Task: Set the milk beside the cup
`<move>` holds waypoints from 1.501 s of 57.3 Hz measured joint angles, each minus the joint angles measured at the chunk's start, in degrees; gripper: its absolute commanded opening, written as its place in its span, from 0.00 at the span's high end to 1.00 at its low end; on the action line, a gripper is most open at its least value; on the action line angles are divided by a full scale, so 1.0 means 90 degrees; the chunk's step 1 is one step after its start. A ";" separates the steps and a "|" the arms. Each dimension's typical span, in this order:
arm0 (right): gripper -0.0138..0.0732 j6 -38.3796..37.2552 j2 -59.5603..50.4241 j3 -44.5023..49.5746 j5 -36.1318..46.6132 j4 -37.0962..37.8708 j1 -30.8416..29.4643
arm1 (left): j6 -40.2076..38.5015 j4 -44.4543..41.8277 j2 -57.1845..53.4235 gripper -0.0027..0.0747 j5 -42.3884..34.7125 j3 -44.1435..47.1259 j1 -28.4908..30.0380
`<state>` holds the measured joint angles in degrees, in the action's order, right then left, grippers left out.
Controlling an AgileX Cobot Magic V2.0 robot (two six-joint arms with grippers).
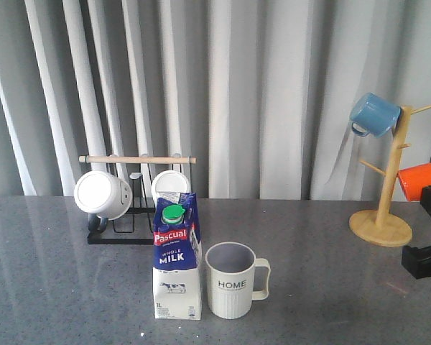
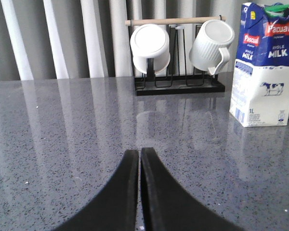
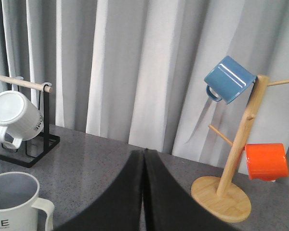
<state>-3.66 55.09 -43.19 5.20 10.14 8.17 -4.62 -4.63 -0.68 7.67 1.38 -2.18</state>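
Note:
The blue and white milk carton with a green cap stands upright on the grey table, directly left of the off-white HOME mug, a small gap between them. The carton also shows in the left wrist view, and the mug shows in the right wrist view. My left gripper is shut and empty, low over the table, well apart from the carton. My right gripper is shut and empty, high over the table, well to the right of the mug. A black part of the right arm shows at the front view's right edge.
A black rack with a wooden bar holds white mugs behind the carton. A wooden mug tree at the right carries a blue mug and an orange mug. Curtains hang behind the table.

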 measured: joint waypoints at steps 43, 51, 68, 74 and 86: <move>0.85 0.0000 0.0000 0.0000 0.0000 0.0000 0.0000 | 0.0000 -0.0071 0.0002 0.97 0.0035 0.0000 -0.0112; 0.85 0.0000 0.0000 0.0000 0.0000 0.0000 0.0000 | 0.0000 -0.0071 0.0002 0.97 0.0035 0.0000 -0.0112; 0.85 0.0000 0.0000 0.0000 0.0000 0.0000 0.0000 | -0.0006 -0.0071 0.0002 0.97 0.0035 0.0000 -0.0112; 0.85 0.0002 -0.0031 0.0009 -0.0043 0.0007 0.0000 | -0.0006 -0.0071 0.0002 0.97 0.0035 0.0000 -0.0112; 0.85 0.0002 -0.1011 0.0768 -0.0406 -0.0223 0.0000 | -0.0006 -0.0071 0.0002 0.97 0.0035 0.0000 -0.0112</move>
<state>-3.64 45.98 -36.28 1.55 8.13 8.17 -4.67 -5.27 -0.66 7.98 1.38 -3.20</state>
